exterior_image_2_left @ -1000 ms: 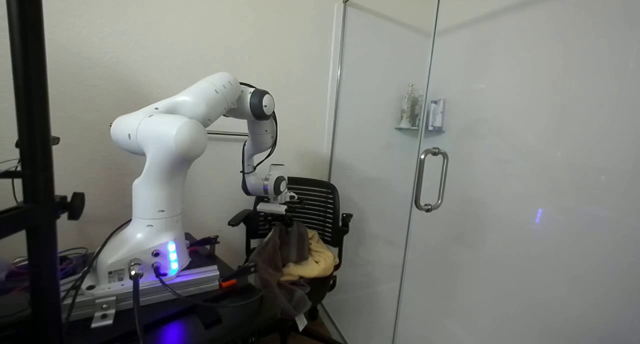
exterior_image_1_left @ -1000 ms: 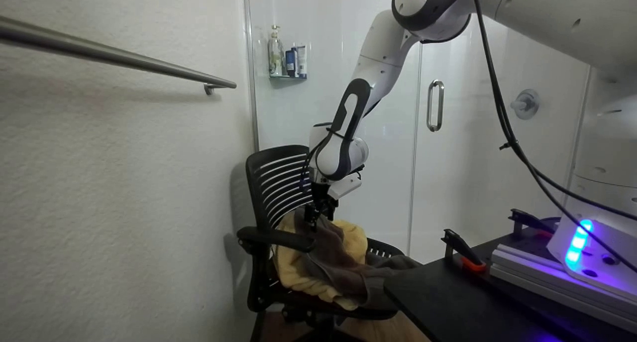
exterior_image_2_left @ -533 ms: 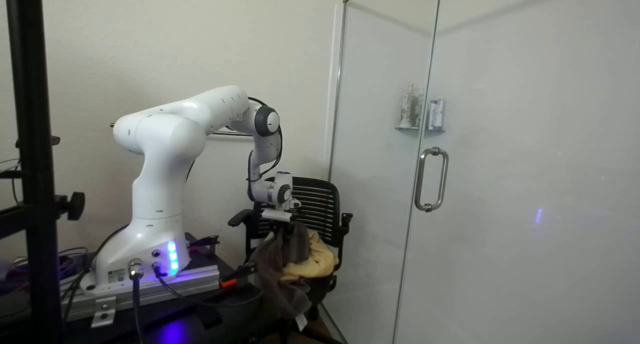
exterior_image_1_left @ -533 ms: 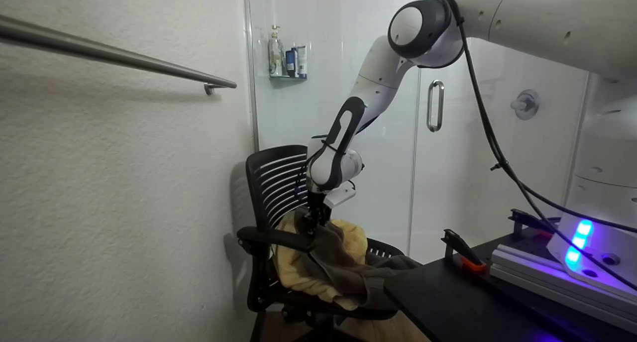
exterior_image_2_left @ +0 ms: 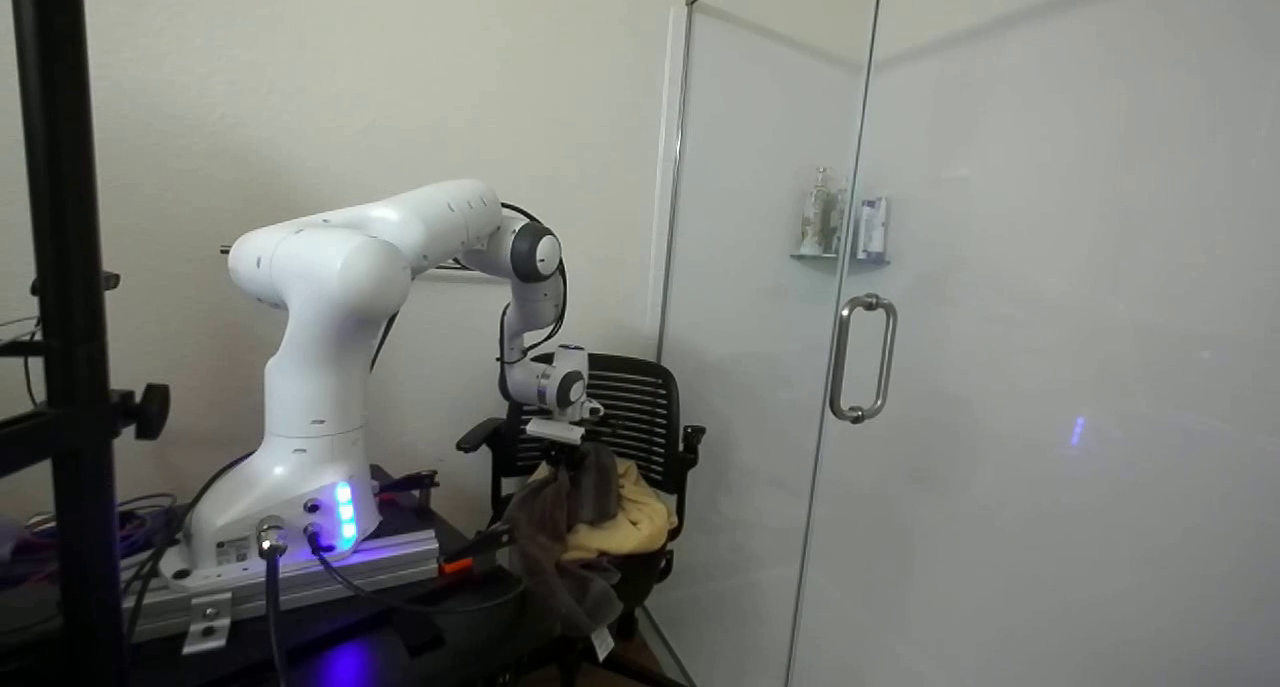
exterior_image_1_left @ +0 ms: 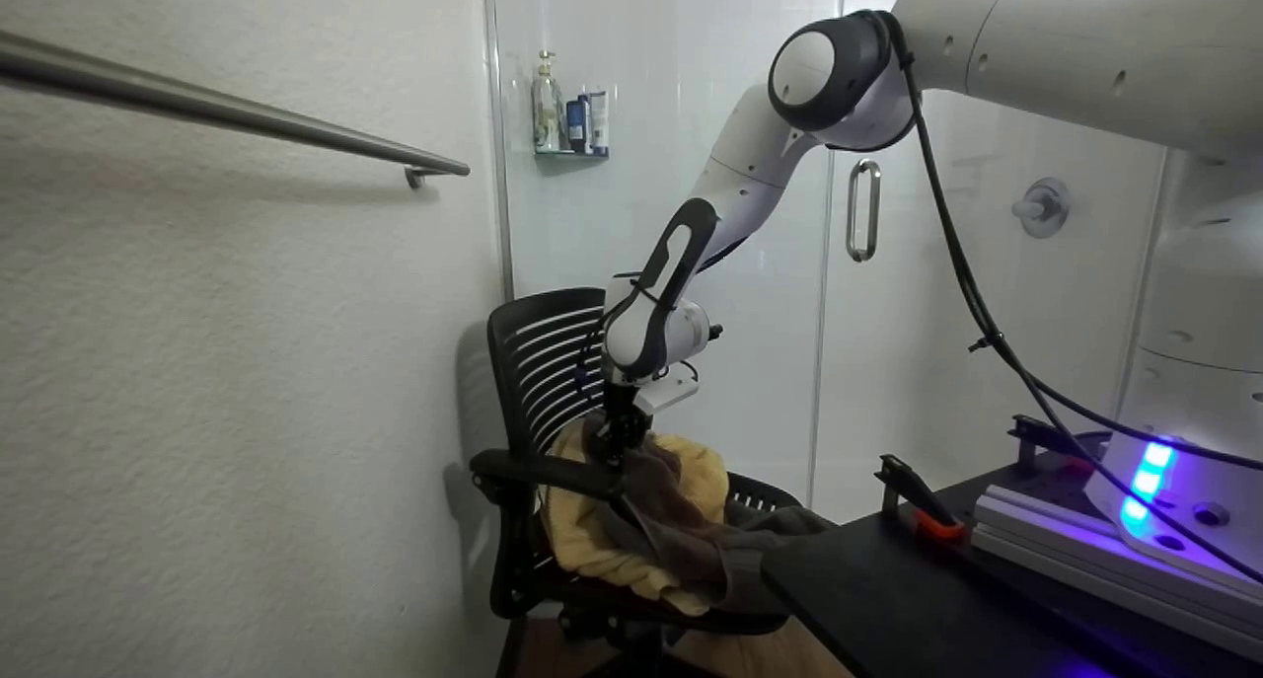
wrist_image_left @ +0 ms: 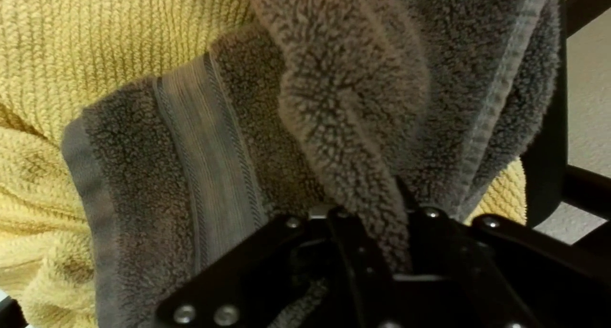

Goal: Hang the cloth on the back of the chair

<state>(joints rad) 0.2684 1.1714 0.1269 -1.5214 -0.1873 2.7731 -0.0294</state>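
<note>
The grey-brown cloth (exterior_image_1_left: 691, 545) lies crumpled on the seat of the black chair, over a yellow cloth (exterior_image_1_left: 577, 550). Low over the seat, in front of the chair back (exterior_image_1_left: 548, 338), my gripper (exterior_image_1_left: 617, 449) points down into the grey-brown cloth. From the wrist view, a raised fold of this cloth (wrist_image_left: 329, 89) runs up between the fingers of the gripper (wrist_image_left: 379, 213), which are shut on it. The fingertips are partly hidden by the fold and dark. In an exterior view the cloth (exterior_image_2_left: 545, 527) hangs off the seat's front, below the slatted chair back (exterior_image_2_left: 640, 397).
An armrest (exterior_image_1_left: 548, 473) stands right beside the gripper. A black table (exterior_image_1_left: 888, 589) with clamps and the robot base reaches close to the seat. Behind the chair is a glass shower wall (exterior_image_2_left: 760, 367); a metal rail (exterior_image_1_left: 247, 115) runs along the side wall.
My gripper has come down into the grey-brown cloth, slightly closer to the chair back, and its jaws have gone from open to shut on a fold. The chair has stayed in place.
</note>
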